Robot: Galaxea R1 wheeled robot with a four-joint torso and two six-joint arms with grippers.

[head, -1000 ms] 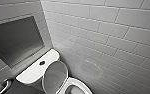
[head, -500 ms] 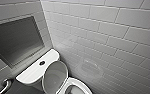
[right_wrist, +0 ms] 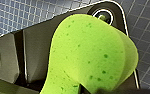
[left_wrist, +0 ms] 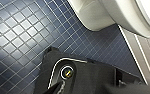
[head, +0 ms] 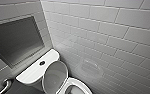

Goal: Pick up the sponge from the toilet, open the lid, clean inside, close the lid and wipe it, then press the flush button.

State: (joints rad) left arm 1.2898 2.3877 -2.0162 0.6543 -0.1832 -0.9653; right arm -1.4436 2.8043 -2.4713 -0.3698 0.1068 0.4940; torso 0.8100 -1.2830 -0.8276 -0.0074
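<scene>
The right hand [right_wrist: 85,88] pinches the sponge [right_wrist: 91,55] by one end, so most of it hangs free and could slip out if pressed hard into the bowl [head: 74,88]. The lid [head: 54,75] stands raised against the tank [head: 33,75], at the bowl's 10 o'clock. The tiled wall [head: 103,40] crowds the bowl at 3 o'clock, leaving open room mainly toward 8 o'clock.

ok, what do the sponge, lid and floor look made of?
sponge: soft foam, matte bright green, darker speckled pores.
lid: likely plastic, smooth white, greyish inner face, faint sheen.
floor: small square dark-blue tiles, pale grout lines, probably glazed ceramic.
</scene>
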